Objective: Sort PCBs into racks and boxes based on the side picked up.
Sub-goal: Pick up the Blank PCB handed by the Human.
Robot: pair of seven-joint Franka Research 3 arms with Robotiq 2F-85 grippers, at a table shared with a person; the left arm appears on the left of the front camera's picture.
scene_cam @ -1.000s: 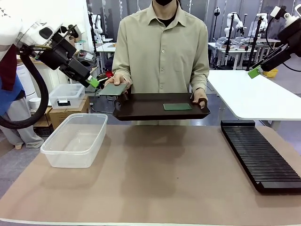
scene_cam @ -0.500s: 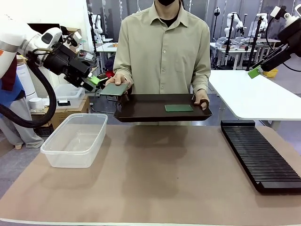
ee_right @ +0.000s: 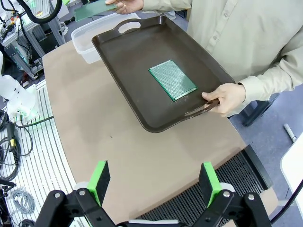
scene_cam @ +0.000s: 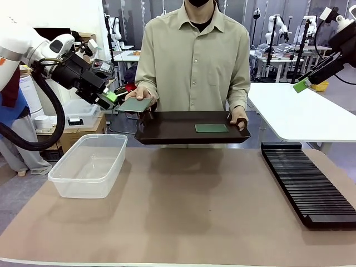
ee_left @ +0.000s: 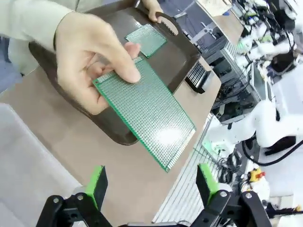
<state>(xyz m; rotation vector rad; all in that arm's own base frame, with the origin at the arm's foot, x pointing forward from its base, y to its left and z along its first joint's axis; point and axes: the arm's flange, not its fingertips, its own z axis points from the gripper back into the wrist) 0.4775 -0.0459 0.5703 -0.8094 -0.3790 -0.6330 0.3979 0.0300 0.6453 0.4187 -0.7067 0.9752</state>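
A person holds one green PCB [scene_cam: 135, 104] out in a hand [ee_left: 90, 61], past the left end of a dark brown tray [scene_cam: 167, 133]. My left gripper [scene_cam: 111, 99] is open just short of that PCB's [ee_left: 147, 111] free end, not touching it. The fingers [ee_left: 97, 184] stand wider than the board. A second PCB [scene_cam: 211, 128] lies flat on the tray [ee_right: 123, 52]. High at the right, my right gripper [scene_cam: 303, 84] is open and empty, looking down on the second PCB [ee_right: 173, 79]. The clear box [scene_cam: 89, 164] is at the left, the black rack [scene_cam: 308, 183] at the right.
The person's other hand [ee_right: 227, 97] grips the tray's right handle. A smaller lidded bin [scene_cam: 78, 114] sits on cardboard boxes beyond the table's left edge. A white table [scene_cam: 300, 114] stands at the back right. Brown mat [scene_cam: 189, 206] lies open between box and rack.
My left arm has moved its gripper over and down a little, fingertips staying by the held PCB's left end. The tray has shifted slightly right. The right arm is still.
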